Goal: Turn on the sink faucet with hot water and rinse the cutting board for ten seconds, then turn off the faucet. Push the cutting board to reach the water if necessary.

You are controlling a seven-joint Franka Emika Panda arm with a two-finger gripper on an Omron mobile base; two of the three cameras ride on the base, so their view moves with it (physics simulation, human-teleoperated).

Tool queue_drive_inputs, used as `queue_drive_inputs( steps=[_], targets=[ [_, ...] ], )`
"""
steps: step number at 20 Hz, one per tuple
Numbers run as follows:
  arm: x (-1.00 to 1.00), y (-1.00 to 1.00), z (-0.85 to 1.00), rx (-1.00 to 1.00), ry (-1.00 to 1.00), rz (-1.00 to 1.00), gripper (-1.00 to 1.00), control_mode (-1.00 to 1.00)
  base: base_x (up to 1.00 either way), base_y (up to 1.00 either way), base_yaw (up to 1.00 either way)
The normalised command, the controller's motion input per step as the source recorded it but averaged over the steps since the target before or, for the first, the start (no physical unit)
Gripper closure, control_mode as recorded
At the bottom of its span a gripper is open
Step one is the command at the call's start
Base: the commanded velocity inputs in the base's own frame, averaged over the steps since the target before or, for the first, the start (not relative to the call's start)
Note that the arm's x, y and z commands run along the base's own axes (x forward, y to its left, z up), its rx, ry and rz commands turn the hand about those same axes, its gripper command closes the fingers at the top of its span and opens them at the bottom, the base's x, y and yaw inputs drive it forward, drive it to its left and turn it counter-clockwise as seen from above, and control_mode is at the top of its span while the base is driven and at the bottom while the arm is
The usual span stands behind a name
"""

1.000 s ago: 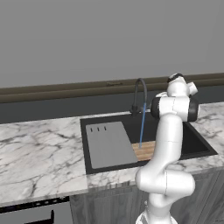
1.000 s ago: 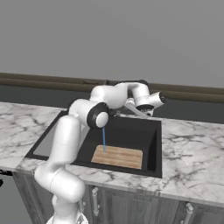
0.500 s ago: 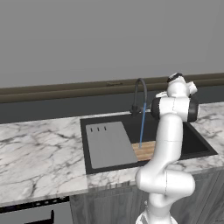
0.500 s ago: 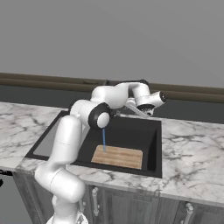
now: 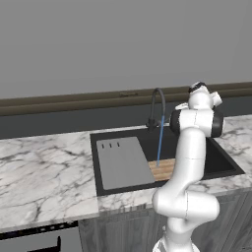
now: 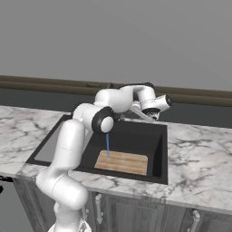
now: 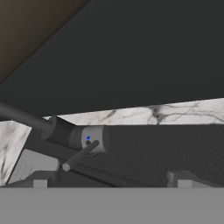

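Water [image 5: 159,142] hitting cutting board [image 6: 121,162] at its 9 o'clock edge. Gripper [image 7: 111,178] wide open, empty. Risk: overshooting faucet handle [image 7: 78,158], skidding off.

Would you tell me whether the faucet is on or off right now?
On: a thin blue stream of water falls from the faucet onto the board.

so the sink [image 5: 226,165] is set into the counter [image 5: 44,177], with the sink faucet [image 5: 156,106] at its back edge. cutting board [image 6: 121,162] lies in the basin near the front, water [image 6: 107,146] landing on its left end, and the slotted slab [image 5: 123,161] lies left of it
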Motion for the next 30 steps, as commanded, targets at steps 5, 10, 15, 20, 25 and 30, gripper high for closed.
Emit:
queue_drive_inputs(
  steps=[5,10,15,20,25,30],
  targets=[
    [0.0,0.0,0.0,0.0,0.0,0.0,-1.0,-1.0,0.0,0.0,0.0],
    [0.0,0.0,0.0,0.0,0.0,0.0,-1.0,-1.0,0.0,0.0,0.0],
    [0.0,0.0,0.0,0.0,0.0,0.0,-1.0,-1.0,0.0,0.0,0.0],
    [0.0,0.0,0.0,0.0,0.0,0.0,-1.0,-1.0,0.0,0.0,0.0],
    [0.0,0.0,0.0,0.0,0.0,0.0,-1.0,-1.0,0.0,0.0,0.0],
    [0.0,0.0,0.0,0.0,0.0,0.0,-1.0,-1.0,0.0,0.0,0.0]
  ],
)
